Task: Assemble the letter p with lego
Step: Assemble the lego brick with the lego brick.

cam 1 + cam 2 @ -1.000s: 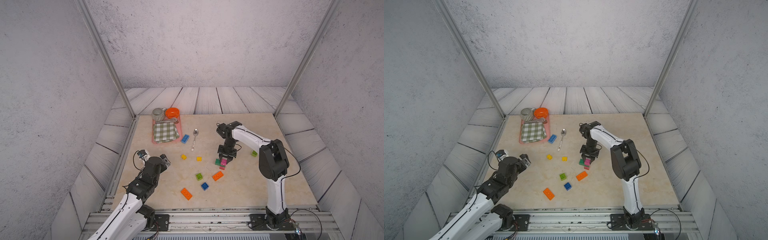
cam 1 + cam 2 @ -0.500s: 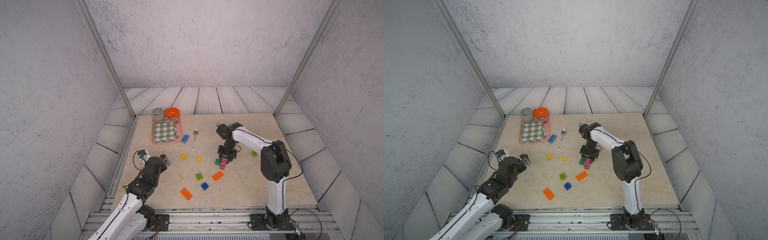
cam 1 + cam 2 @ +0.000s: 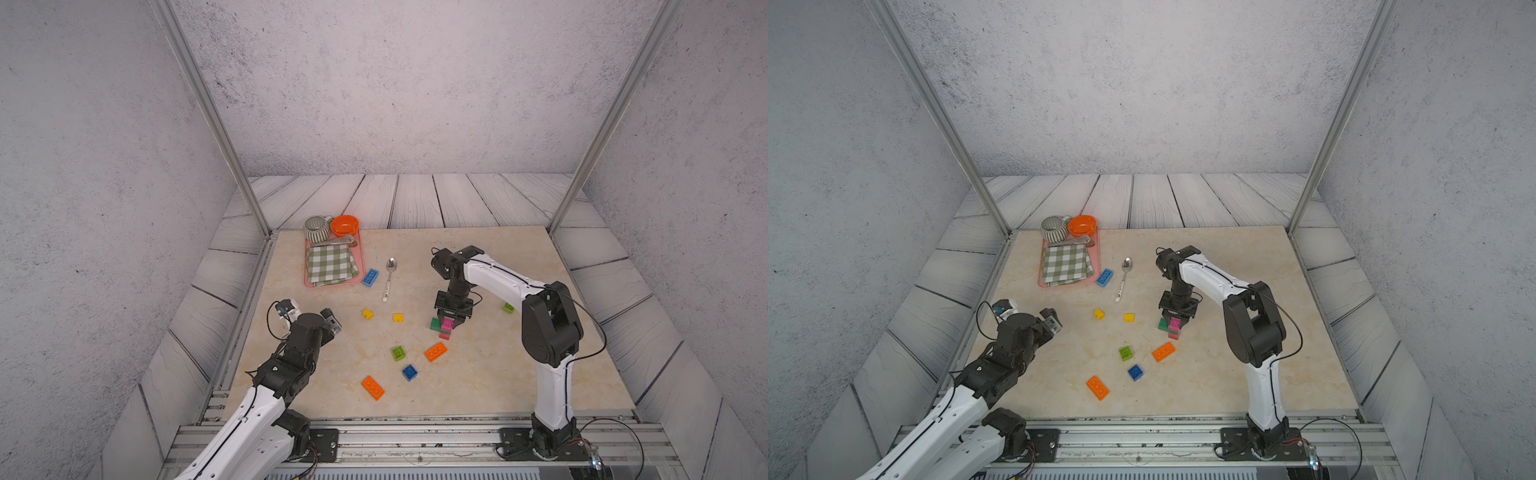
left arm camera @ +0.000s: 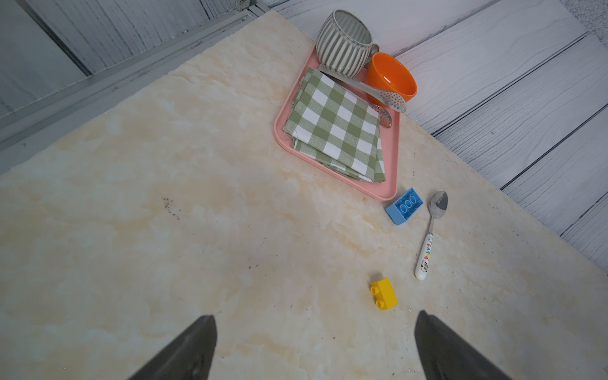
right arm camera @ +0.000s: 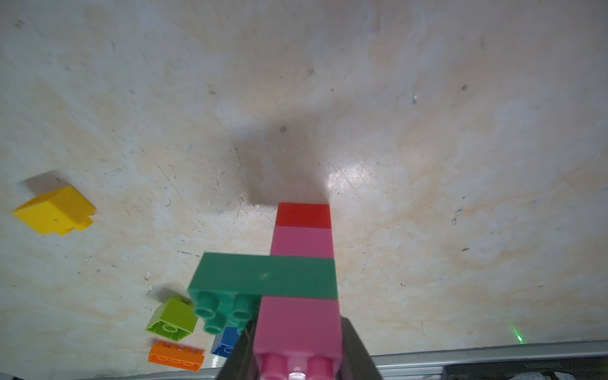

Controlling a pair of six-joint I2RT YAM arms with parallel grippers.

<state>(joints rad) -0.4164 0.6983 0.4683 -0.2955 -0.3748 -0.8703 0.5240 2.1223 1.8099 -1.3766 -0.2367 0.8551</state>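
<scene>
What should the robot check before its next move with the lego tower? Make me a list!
1. Right claw shut on the top pink brick: ok.
2. Tower standing on the table, red brick at the bottom: ok.
3. Top pink brick sitting flush on the dark green brick: ok, no gap shows.
4. Left claw open and empty: ok.
5. Left claw well away from the tower: ok.
6. Letter P finished: not ok. The dark green brick sticks out sideways, but there is no closed loop, and loose pieces like the orange brick lie unused.
</scene>
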